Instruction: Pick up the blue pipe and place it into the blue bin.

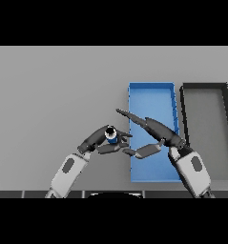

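- The blue pipe (pixel 111 135) shows only as a short blue stub with a dark round opening at its top end; the rest of its length is covered by fingers, so its full shape cannot be made out.
- The left hand (pixel 97 139) comes in from the lower left, and its fingers and thumb are curled round the pipe, holding it just left of the blue bin (pixel 151 93).
- Whether the pipe is clear of the grey bench (pixel 53 90) or resting on it cannot be told from this view.
- The right hand (pixel 156 131) reaches in from the lower right, its fingers straight and spread, lying over the bin's left half.
- Its longest finger points up and left past the bin's left wall, ending just above the pipe; the thumb reaches toward the left hand's fingertips, and whether they touch is hard to tell.
- The right hand and forearm hide much of the bin's floor and part of its right wall.
- A dark bin (pixel 184 102) with a grey floor stands just right of the blue bin; its right side is cut off by the picture's edge.
- The pipe is outside both bins, near the blue one's left wall.
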You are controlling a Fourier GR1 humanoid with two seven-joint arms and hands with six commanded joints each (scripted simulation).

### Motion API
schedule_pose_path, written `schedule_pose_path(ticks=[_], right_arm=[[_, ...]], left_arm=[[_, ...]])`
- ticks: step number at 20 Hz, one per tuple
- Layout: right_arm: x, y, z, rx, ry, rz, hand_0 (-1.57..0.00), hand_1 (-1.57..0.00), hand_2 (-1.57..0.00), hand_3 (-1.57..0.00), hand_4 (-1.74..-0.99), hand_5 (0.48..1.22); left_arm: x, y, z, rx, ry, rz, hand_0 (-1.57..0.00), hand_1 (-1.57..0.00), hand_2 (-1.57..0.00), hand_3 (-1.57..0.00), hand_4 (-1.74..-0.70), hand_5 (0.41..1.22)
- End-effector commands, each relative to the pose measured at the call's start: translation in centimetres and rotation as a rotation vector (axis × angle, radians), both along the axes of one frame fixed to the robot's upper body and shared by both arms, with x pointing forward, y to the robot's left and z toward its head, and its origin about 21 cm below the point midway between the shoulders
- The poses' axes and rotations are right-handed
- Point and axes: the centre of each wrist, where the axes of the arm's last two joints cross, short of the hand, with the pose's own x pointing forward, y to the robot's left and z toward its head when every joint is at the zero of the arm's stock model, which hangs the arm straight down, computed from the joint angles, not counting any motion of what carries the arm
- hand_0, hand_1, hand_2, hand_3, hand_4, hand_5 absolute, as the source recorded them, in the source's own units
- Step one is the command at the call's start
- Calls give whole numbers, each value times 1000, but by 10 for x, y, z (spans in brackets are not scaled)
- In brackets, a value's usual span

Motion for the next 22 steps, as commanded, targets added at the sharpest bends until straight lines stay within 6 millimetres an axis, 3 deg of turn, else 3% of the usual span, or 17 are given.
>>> schedule_pose_path(ticks=[1, 10, 13, 15, 18, 21, 22], right_arm=[[2, 8, 0, -13, 17, 31, 1, 0, -43, 1, -1294, 560], [26, 59, 17, -109, -13, 150, -23, -32, -83, 1, -1186, 521], [35, 72, 21, -139, -11, 182, -69, -108, -166, -44, -1204, 497], [38, 74, 17, -153, -9, 198, -323, -362, -377, -242, -1278, 485], [37, 82, 17, -132, -16, 235, -876, -877, -910, -762, -1467, 518], [37, 88, 14, -103, 18, 251, -1215, -1215, -1233, -1021, -1581, 650], [35, 90, 13, -75, 29, 263, -1286, -1287, -1300, -1102, -1606, 765]], left_arm=[[4, 1, 0, 9, 6, 1, -1571, -1571, -1571, -1571, -1467, 1221], [3, 2, -3, 12, 31, -26, -1571, -1571, -1571, -1571, -1469, 1221], [7, 1, -4, 48, 30, -18, -1571, -1571, -1571, -1571, -1465, 1221], [6, 3, -4, 20, 27, -17, -1571, -1571, -1571, -1571, -1517, 1221], [2, 3, -1, 72, 47, 2, -1571, -1571, -1571, -1571, -1622, 1221], [5, 5, -4, 36, 68, 1, -1571, -1571, -1571, -1523, -1677, 1221], [5, 3, -5, 6, 80, -15, -1571, -1571, -1571, -1532, -1690, 1221]])
